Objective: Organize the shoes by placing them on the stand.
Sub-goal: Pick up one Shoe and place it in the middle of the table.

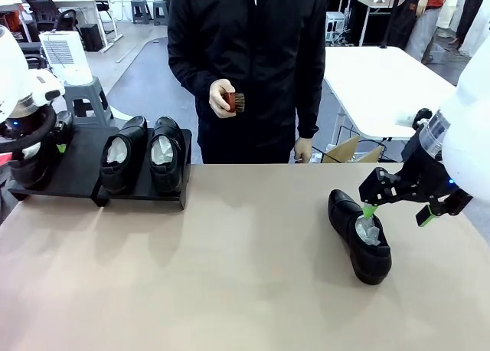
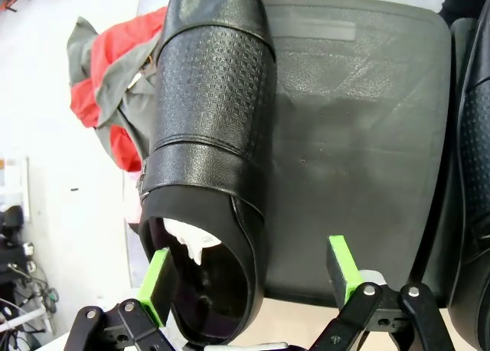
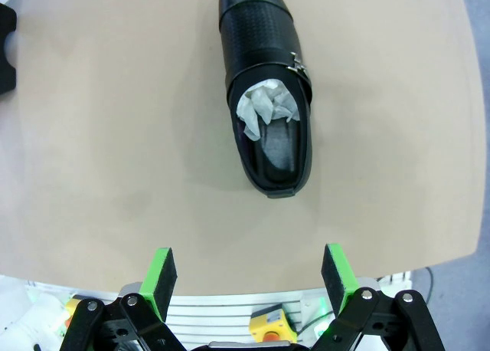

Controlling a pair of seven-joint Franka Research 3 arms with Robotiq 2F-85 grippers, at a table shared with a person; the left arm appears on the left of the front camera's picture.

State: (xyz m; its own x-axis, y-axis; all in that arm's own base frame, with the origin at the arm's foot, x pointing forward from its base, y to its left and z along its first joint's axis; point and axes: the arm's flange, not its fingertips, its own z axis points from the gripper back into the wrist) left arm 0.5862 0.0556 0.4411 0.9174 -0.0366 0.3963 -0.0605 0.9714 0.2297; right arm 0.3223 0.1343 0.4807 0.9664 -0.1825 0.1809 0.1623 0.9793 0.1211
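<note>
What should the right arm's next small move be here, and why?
Probably lower the open right gripper over the heel of the last shoe and close. That shoe lies alone on the table, while three already sit on the stand. The left gripper stands open at the leftmost one, seemingly done placing.

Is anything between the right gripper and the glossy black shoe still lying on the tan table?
Nothing visible. The open right gripper hangs high above the table, short of the glossy black leather shoe; bare tan tabletop surrounds it.
</note>
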